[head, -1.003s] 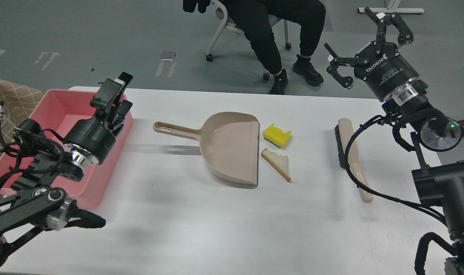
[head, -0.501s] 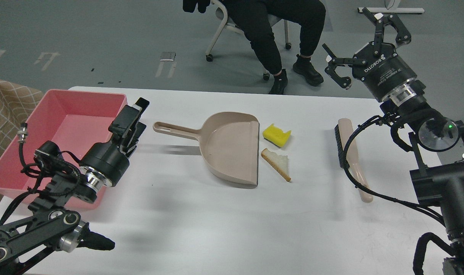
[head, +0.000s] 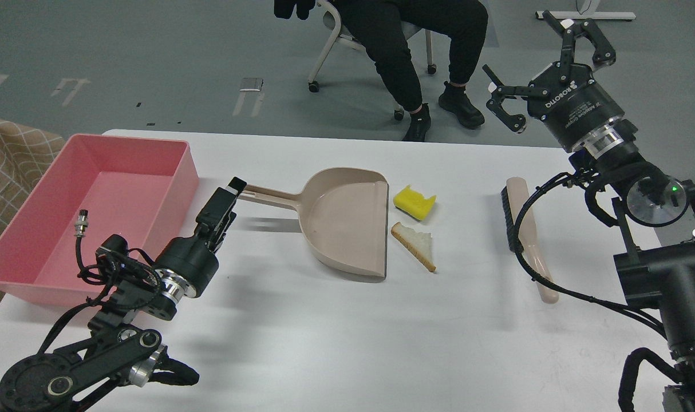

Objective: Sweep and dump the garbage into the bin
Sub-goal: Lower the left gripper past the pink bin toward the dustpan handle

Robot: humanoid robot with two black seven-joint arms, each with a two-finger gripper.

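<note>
One dustpan (head: 344,220), one brush (head: 525,237), one pink bin (head: 104,206) and two scraps lie on the white worktop (head: 336,332). The left gripper (head: 224,206) has its fingers overlapping the tip of the dustpan's handle in the head view — seen edge-on, so I cannot tell their spread. Beyond the pan's open lip, well to the right of those fingers, sit the yellow sponge chunk (head: 414,202) and the torn bread slice (head: 416,245). The bin lies just to the left of the fingers. The right gripper (head: 548,71) hangs high, fingers spread wide — empty, above the brush.

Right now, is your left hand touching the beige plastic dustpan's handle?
Cannot tell. In the head view the left hand overlaps the end of the beige plastic dustpan's handle, but the dark fingers hide whether they touch it.
</note>
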